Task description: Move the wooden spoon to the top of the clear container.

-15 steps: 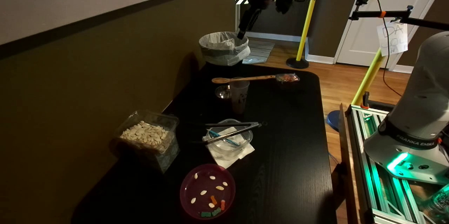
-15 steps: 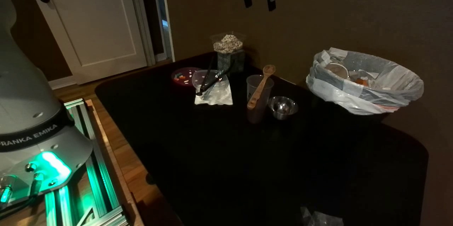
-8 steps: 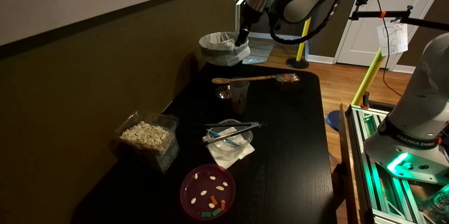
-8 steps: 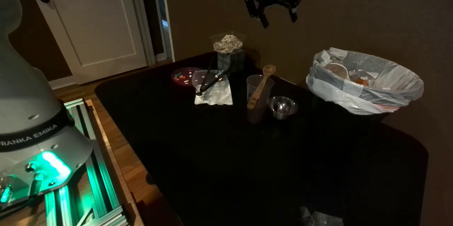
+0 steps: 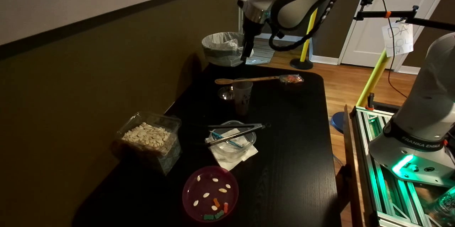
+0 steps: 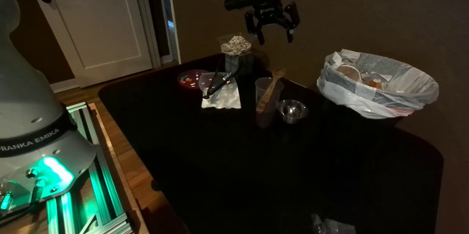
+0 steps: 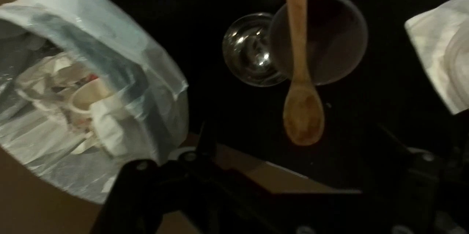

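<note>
The wooden spoon (image 5: 263, 79) lies across the top of a clear plastic cup (image 5: 243, 99); both also show in the other views, the spoon (image 6: 269, 92) and cup (image 6: 275, 98). In the wrist view the spoon's bowl (image 7: 303, 120) overhangs the rim towards the jaws. My gripper (image 6: 275, 40) is open and empty, above the spoon and apart from it; its fingers spread on both sides of the spoon's bowl in the wrist view (image 7: 297, 138). Clear containers in view are a square box of pale flat seeds (image 5: 170, 156) and a round bowl (image 5: 233, 154) with tongs on it.
A lined trash bin (image 6: 377, 91) stands beside the table by the wall. A small metal bowl (image 6: 293, 111) sits close to the cup. A purple plate (image 5: 209, 193) holds seeds and gummies. A candy bag (image 5: 291, 79) lies near the table's end. Tongs (image 5: 234, 136) cross the round bowl.
My open gripper has come down towards the spoon and cup. In an exterior view it shifted right, then back left, while lowering. The spoon, cup and other objects have not moved.
</note>
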